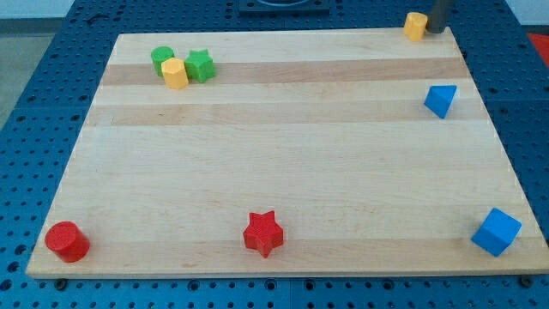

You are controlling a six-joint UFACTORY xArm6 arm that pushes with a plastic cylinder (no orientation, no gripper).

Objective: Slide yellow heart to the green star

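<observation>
My tip [435, 28] sits at the far right corner of the board [283, 172], touching the right side of the yellow heart [415, 26]. I have no jaws, only a rod, so nothing opens or shuts. The green star [200, 65] is far off on the left, beside a yellow hexagon [175, 74] and a green round block [161, 58]. I think the push is only starting. Next I should shove the heart left along the far edge, keeping behind it so it does not slip away.
</observation>
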